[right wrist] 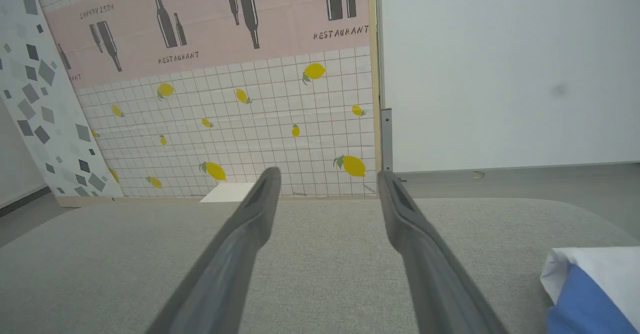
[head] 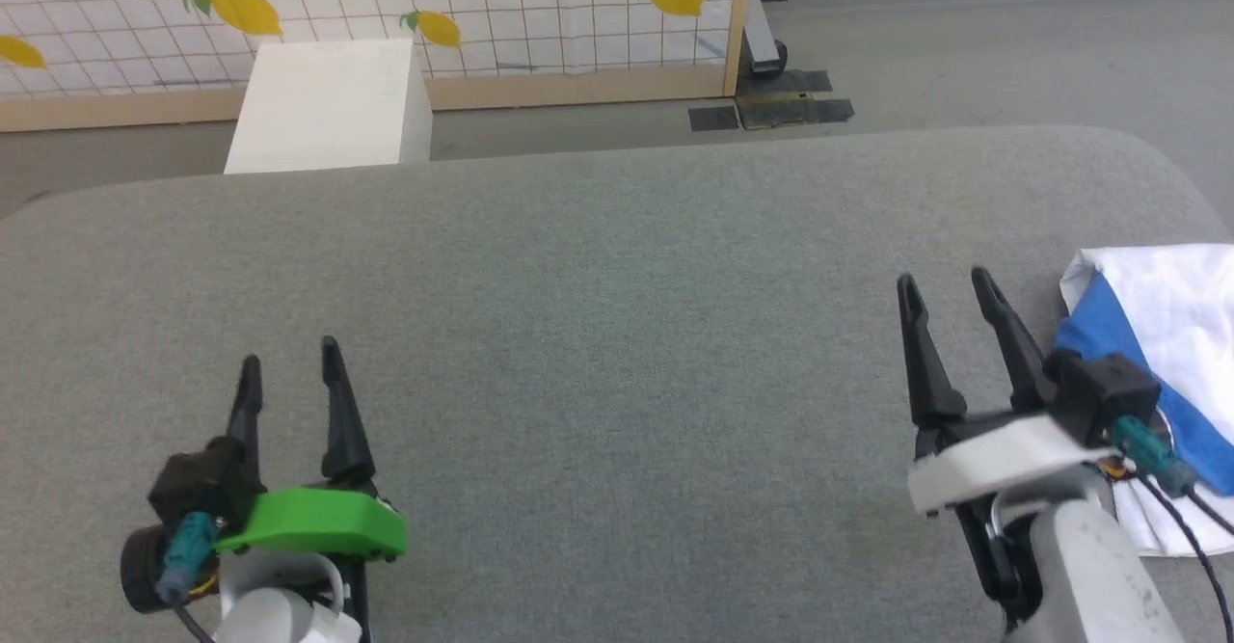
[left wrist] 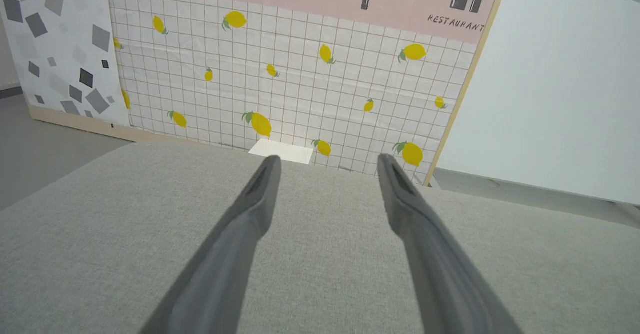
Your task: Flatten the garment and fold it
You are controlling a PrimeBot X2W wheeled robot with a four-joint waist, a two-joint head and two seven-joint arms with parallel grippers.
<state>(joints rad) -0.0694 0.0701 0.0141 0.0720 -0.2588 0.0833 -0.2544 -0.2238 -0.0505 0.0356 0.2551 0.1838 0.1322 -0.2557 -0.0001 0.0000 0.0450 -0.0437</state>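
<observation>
**Shirt folded at right edge, both jaws empty**

The garment (head: 1186, 306) lies folded at the right edge of the grey worktop (head: 617, 334), just right of your right jaws and partly cut off by the frame. Left jaws and right jaws both stand apart, holding nothing, over bare worktop. Expect thin, light, floppy cloth: it will likely drape, drag and wrinkle on the textured surface. White appears folded over blue. Pinch one edge layer at the near-left corner or the blue band, not the middle of the fabric. Use two well-apart holds to spread it. Collar and hem cannot be made out.
</observation>
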